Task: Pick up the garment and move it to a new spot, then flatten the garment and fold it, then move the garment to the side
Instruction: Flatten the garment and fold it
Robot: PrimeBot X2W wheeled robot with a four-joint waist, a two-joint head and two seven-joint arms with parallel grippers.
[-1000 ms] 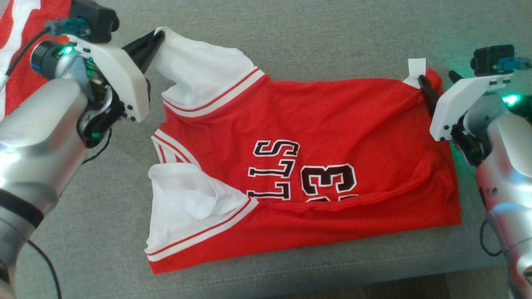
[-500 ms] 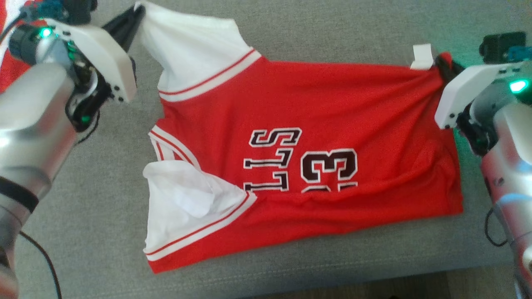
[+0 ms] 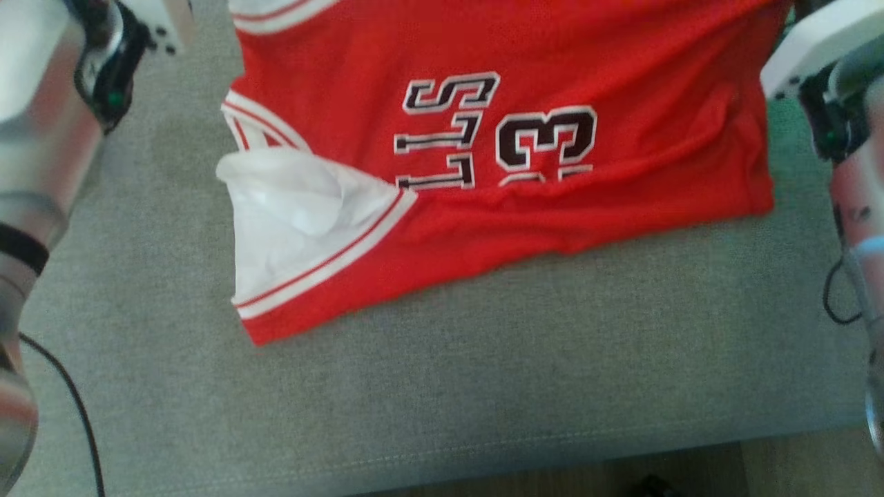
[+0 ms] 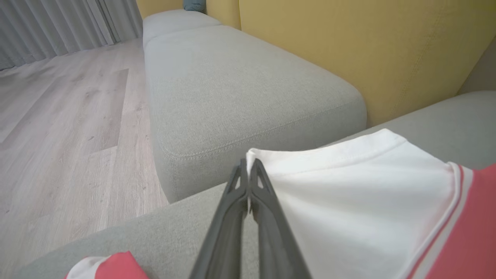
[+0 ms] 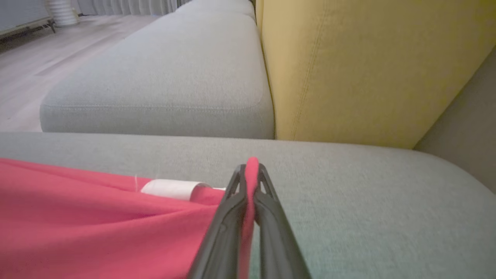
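A red basketball jersey (image 3: pixel 621 55) lay on a grey sofa seat (image 3: pixel 483 386), stretched between both pincers. The left pincer (image 4: pixel 248 168) was pressed together on the corner of its white sleeve (image 4: pixel 348 201). The right pincer (image 5: pixel 252 168) pinched a red hem corner, with a white tag (image 5: pixel 170 189) just beside it. The left forearm (image 3: pixel 34 138) and right forearm (image 3: pixel 856 179) reached forward along the jersey's sides. A yellow back cushion (image 5: pixel 348 69) stood beyond the fingertips.

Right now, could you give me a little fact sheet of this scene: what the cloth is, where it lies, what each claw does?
garment: red jersey with dark letters and a number
lies on: grey sofa cushion
left gripper: shut on the edge of the white sleeve
right gripper: shut on a red corner beside the white tag
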